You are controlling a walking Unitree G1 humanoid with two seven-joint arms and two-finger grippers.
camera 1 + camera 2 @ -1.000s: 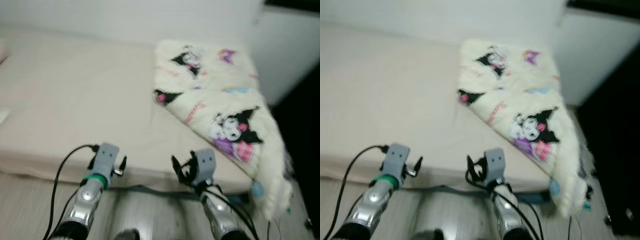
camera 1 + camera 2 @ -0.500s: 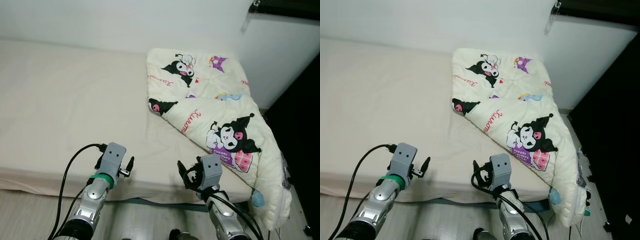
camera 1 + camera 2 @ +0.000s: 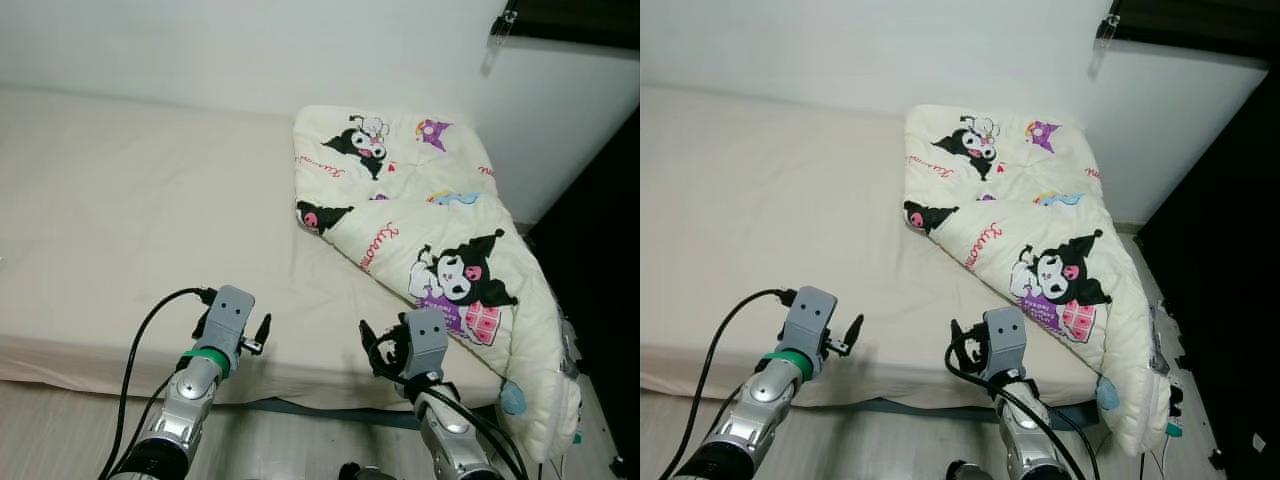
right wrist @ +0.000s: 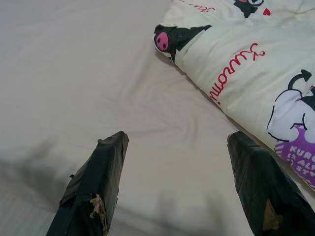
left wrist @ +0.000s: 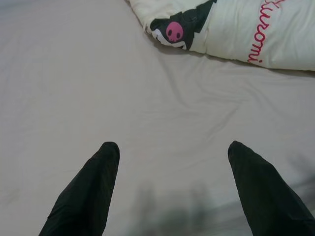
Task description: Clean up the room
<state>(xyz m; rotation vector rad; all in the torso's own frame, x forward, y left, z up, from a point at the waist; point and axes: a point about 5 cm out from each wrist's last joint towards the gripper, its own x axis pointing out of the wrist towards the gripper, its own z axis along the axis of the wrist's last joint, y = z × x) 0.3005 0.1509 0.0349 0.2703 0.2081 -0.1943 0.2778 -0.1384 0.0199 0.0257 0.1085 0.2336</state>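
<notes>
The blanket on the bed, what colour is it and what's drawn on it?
The blanket is cream, printed with black-and-white cartoon characters, purple and pink bits and red writing. The left eye view shows it best.

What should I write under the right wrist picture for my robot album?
Open right gripper hovering over the cream bed sheet, beside the folded cartoon blanket.

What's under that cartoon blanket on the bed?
The blanket lies folded on the bed's beige sheet, its right edge hanging over the side. Bare sheet shows beside it; whatever lies beneath the folds is covered.
</notes>
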